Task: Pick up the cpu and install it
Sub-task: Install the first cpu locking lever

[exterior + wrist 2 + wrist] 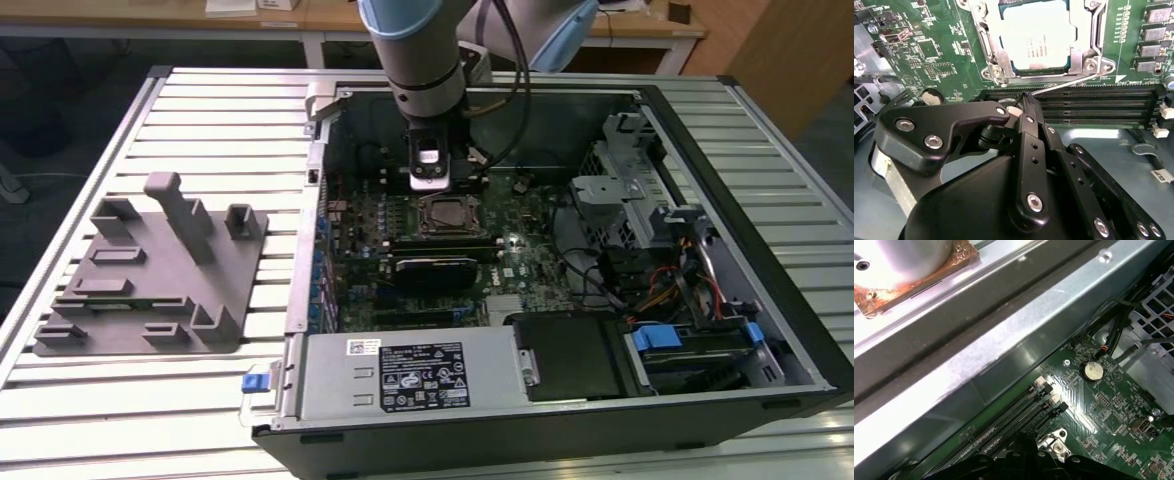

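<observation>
- One step looks done: the cpu point(1036, 37) lies seated inside the socket frame point(986, 45) on the motherboard point(929, 55).
- The gripper point(1023, 100) is drawn narrow, its tips at the retention lever's point(1064, 82) end, on the socket's far side.
- Latching the lever looks unfinished.

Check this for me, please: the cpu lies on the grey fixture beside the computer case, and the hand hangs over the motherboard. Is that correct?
Not quite. The cpu lies inside the socket frame on the motherboard, not on the grey fixture; the second wrist view shows it. The rest is right: the hand hangs over the motherboard.
</observation>
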You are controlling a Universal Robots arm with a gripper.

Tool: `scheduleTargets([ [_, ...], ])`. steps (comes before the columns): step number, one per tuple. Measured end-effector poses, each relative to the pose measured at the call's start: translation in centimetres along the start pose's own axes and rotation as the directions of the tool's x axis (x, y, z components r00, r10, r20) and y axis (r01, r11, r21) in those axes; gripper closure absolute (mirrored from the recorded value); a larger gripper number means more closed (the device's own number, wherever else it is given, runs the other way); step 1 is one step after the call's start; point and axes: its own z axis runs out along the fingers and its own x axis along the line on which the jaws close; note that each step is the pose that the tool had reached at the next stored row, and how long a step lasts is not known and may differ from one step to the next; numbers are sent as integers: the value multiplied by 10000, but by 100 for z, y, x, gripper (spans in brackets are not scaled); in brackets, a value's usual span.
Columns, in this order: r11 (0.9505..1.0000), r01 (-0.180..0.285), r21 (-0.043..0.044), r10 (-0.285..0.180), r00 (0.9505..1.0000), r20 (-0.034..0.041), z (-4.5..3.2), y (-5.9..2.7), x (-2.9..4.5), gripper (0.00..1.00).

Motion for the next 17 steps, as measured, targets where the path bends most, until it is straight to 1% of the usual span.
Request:
scheduleTargets([
  [4,10000,8,1,-8,10000,1,1,0,0,89],
  [5,10000,56,-5,-56,10000,-16,4,-1,0,89],
  [10,9983,579,-45,-580,9981,-190,30,-6,-2,89],
  [11,9979,650,-36,-650,9977,-202,34,-7,-2,89],
  [17,9963,855,109,-853,9962,-145,47,-19,-7,89],
])
